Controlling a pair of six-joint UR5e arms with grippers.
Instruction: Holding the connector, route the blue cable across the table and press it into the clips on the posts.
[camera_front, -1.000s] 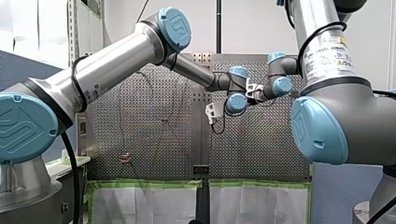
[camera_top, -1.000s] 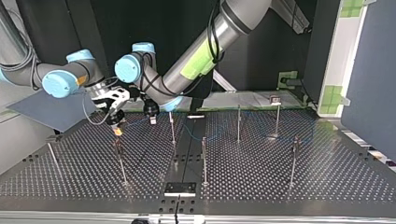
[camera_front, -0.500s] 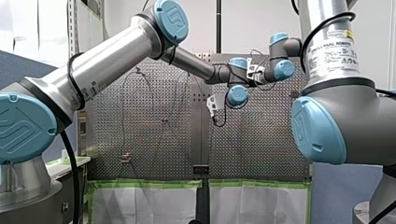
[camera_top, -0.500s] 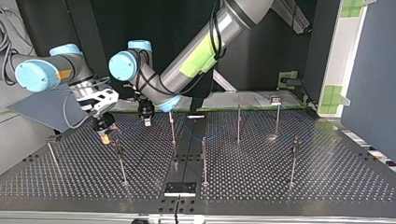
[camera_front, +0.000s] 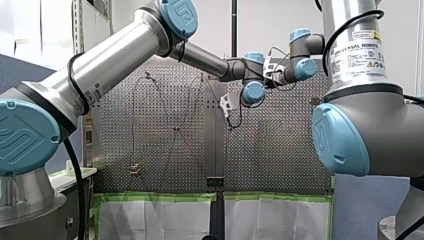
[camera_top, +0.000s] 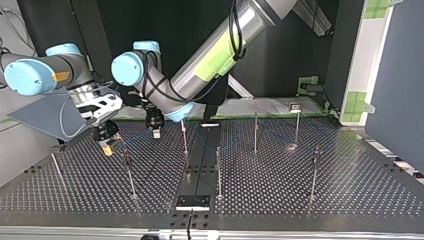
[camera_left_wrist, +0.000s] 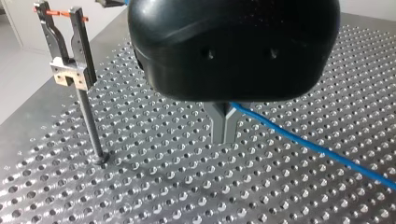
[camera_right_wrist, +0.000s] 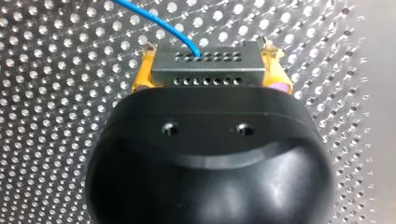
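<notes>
Your right jaws clamp the grey drilled metal connector (camera_right_wrist: 205, 70); your left jaws pinch the thin blue cable (camera_left_wrist: 303, 140) just above the perforated steel bench (camera_left_wrist: 140, 196), the nearest clip-topped post (camera_left_wrist: 70, 74) standing beside them.

Over the last second, in the top view, my right gripper (camera_top: 107, 148) carries the connector (camera_right_wrist: 205, 65) toward the view's left and slightly lower, clear of the nearest post (camera_top: 130, 175), while my left gripper (camera_top: 156, 133) shifts left by a smaller amount on the blue cable (camera_left_wrist: 303, 140).
</notes>
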